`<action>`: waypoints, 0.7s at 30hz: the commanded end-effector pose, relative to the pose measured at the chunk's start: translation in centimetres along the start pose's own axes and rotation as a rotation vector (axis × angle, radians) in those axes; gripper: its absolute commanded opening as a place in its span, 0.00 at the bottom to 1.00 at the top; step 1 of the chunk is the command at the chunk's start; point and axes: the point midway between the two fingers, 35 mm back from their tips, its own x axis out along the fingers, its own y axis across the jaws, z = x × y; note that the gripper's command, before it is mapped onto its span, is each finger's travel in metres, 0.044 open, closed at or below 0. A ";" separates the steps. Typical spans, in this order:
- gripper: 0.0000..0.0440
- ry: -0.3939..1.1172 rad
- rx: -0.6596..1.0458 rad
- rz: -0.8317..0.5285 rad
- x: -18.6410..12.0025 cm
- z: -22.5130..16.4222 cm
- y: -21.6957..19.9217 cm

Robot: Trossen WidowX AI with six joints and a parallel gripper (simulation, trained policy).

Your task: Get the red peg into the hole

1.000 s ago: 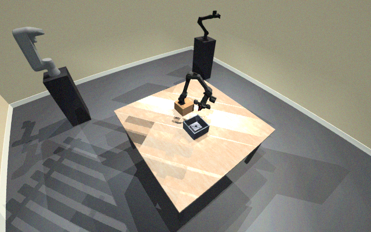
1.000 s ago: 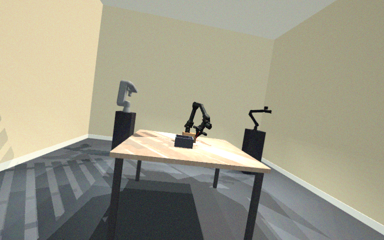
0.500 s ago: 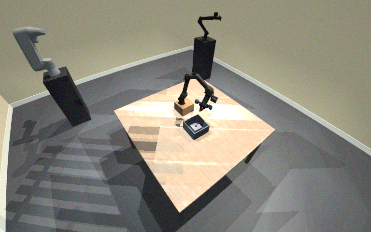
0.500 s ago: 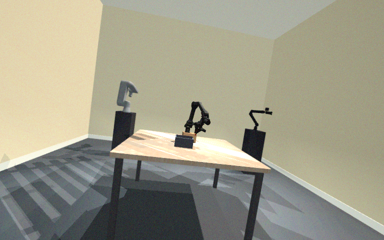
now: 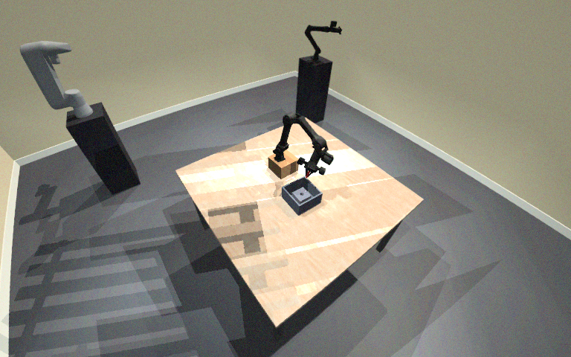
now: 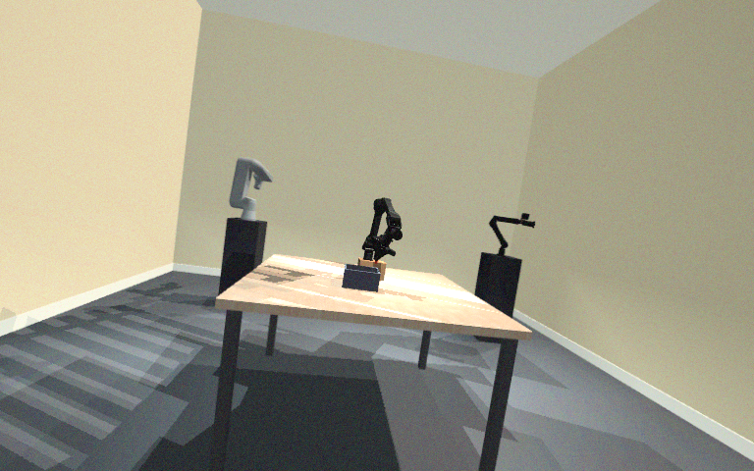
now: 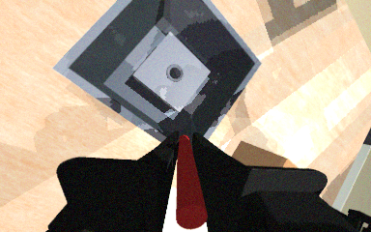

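Red peg [image 5: 308, 173] [image 6: 376, 261] [image 7: 189, 186] clamped in gripper [image 5: 309, 169] [image 6: 377, 259] [image 7: 185, 135], above table [image 5: 337, 219] [image 6: 333, 305] [image 7: 29, 29].

Jaws closed on peg, near the rim of the dark box [image 5: 299, 207] [image 6: 361, 279] [image 7: 92, 45]; peg outside the hole. Pale plate [image 5: 296, 195] [image 7: 152, 70] on box bottom, round hole [image 5: 301, 193] [image 7: 175, 72] at its middle. Wooden block [image 5: 282, 169] [image 6: 381, 270] [image 7: 258, 155] under arm [image 5: 309, 132] [image 6: 391, 213], beside box.

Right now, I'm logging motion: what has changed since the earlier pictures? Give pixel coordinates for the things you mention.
The pincer [image 5: 308, 173] [image 6: 376, 259] [image 7: 185, 135] has shifted left in the exterior view, toward the open box [image 5: 310, 204] [image 6: 361, 279] [image 7: 94, 34], carrying the red peg [image 5: 308, 173] [image 6: 376, 261] [image 7: 190, 188]. No new grasp or release shows. The box stayed put.
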 end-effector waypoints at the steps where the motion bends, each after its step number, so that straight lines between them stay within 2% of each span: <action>1: 0.00 -0.002 0.020 0.008 0.7 2.2 0.2; 11: 0.00 0.034 0.025 0.033 3.3 6.4 0.4; 19: 0.00 0.070 -0.017 0.073 6.3 8.2 1.1; 21: 0.04 0.086 -0.034 0.078 7.1 8.2 1.1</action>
